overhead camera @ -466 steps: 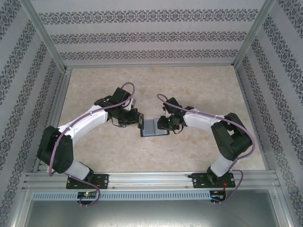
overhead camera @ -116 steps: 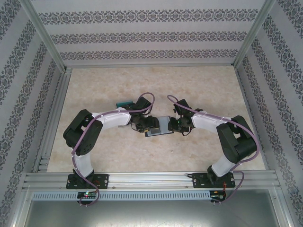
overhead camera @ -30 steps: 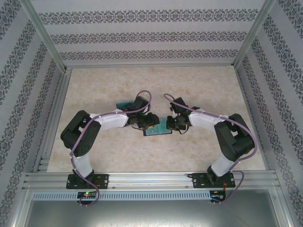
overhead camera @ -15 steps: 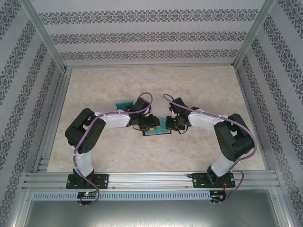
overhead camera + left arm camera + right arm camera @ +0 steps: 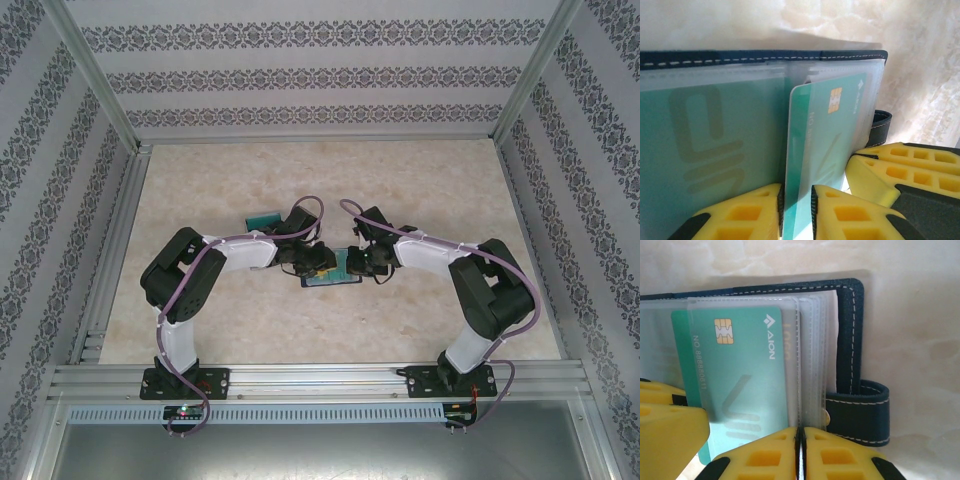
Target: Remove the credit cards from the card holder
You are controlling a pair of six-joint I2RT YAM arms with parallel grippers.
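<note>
top external view: one wallet point(image 5: 335, 281) is laid open and flat at mid table point(image 5: 430, 190), between the left gripper point(image 5: 322, 262) and the right gripper point(image 5: 358, 262). its long axis is run left to right.

three teal cards are counted. one loose card point(image 5: 263, 217) is laid flat on the table just behind the left arm point(image 5: 235, 252), apart from the wallet, with its long axis also roughly left to right. in the left wrist view one sleeved card point(image 5: 715, 145) is seen tucked whole under clear plastic on the wallet's left half, with large pale lettering on it. one chip card point(image 5: 832, 130) is seen sticking partly out of the clear sleeves point(image 5: 812, 355) on the right half. its long axis is pointed away from the fingers, with the chip end farthest and its left long side past the sleeves' left edge.

one tab point(image 5: 860, 412) is sewn at the wallet's right edge.

the left jaws are brought almost together and only a narrow gap is left. the chip card's left long side is seen in that gap, but whether it is pinched cannot be told. the right jaws are pressed together with no gap, at the right edge of the sleeves just beside the tab. whether a sleeve is caught between them cannot be told.
</note>
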